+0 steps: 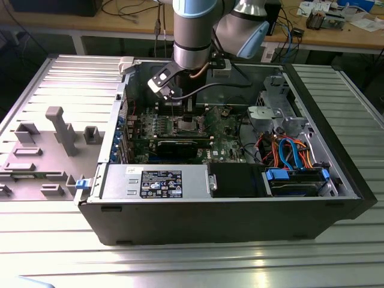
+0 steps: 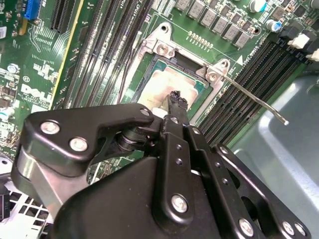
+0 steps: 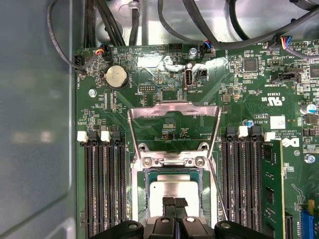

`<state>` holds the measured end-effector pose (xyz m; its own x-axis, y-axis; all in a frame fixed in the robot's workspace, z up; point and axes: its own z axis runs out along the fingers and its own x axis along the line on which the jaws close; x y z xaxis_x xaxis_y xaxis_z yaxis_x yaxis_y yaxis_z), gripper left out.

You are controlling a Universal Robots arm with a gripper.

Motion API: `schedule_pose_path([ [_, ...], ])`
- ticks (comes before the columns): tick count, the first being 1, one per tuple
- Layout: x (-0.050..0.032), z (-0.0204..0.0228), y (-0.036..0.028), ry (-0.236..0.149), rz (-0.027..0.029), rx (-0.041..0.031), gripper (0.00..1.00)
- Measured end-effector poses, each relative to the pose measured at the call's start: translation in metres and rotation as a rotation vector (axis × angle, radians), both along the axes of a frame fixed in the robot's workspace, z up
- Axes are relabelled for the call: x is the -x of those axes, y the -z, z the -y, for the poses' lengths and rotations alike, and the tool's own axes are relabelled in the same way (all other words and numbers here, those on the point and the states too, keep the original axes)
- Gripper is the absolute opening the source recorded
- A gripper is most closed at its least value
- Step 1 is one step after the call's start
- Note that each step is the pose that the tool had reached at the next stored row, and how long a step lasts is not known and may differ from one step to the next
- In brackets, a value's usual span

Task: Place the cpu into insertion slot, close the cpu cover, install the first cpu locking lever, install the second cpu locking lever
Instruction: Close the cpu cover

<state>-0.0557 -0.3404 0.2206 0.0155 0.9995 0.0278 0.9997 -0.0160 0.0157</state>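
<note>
The cpu [image 3: 174, 189] lies flat in the insertion slot [image 3: 141, 199] on the green motherboard, its silver top showing. In the second wrist view the cpu [image 2: 167, 82] sits just past my fingertips. My gripper [image 3: 174, 202] hovers right over the chip's near edge with its two black fingers pressed together, holding nothing; whether they touch the chip I cannot tell. The cpu cover [image 3: 174, 105] stands swung open behind the slot, its window frame raised. One thin locking lever [image 2: 254, 97] sticks out unlatched beside the socket. In the exterior view the gripper [image 1: 175, 107] hangs above the slot [image 1: 189, 125].
Black memory slots [image 3: 102, 189] flank the socket on both sides, one with a green module [image 3: 271, 189]. Black cables [image 3: 114, 25] run along the board's far edge. The grey case wall [image 2: 284, 129] stands close by. A power supply [image 1: 156, 183] and drive bays [image 1: 294, 180] fill the case front.
</note>
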Motion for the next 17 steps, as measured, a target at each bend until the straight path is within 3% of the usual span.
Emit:
schedule_pose_path([
  [6,-0.0001,0.0,-0.0124,0.0,-0.0003,0.0009,0.11],
  [17,-0.0001,0.0,-0.0413,0.0,-0.0034,0.0011,0.11],
])
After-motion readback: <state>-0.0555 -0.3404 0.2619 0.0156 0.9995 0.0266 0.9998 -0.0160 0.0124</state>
